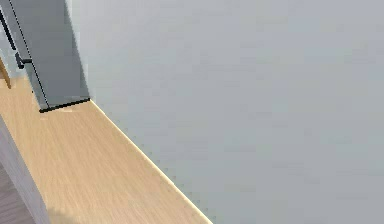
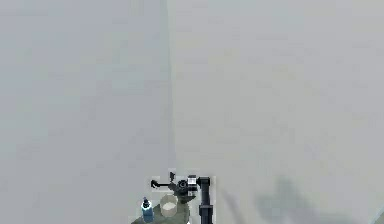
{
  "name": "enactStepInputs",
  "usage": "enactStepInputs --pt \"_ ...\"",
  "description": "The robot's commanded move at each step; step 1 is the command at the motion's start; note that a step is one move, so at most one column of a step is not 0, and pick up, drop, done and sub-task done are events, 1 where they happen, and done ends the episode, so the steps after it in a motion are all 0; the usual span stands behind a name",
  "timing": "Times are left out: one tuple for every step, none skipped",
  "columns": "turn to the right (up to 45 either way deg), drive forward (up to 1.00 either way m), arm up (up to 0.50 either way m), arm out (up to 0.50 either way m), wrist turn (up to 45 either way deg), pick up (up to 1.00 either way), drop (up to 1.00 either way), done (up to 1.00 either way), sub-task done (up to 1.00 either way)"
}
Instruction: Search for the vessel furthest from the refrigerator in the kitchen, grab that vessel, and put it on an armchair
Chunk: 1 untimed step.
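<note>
At the arm side view's bottom, your jaws are hovering near a pale vessel point(image 2: 170, 203) and a dark-capped blue bottle point(image 2: 146, 208); spread, hold: cannot tell. Grasp likely pending; lifting clear next.

A bare floor point(image 1: 90, 165) strip follows the wall point(image 1: 250, 100) to a grey refrigerator point(image 1: 50, 50).

A grey fridge point(image 1: 50, 50) stands far left, against a pale grey wall point(image 1: 250, 90) that takes up the right and most of the upper part of the scene. A dark handle point(image 1: 12, 40) runs down the fridge's left side. Light wooden floor point(image 1: 90, 170) stretches from the fridge's foot toward the near right, with a pale skirting point(image 1: 150, 162) along the wall's base. A pale grey strip point(image 1: 15, 170) edges the floor at near left.
</note>
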Motion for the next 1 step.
enactStepInputs --pt "0.0 0.00 -0.30 0.00 0.0 0.00 0.00 0.00 0.00"
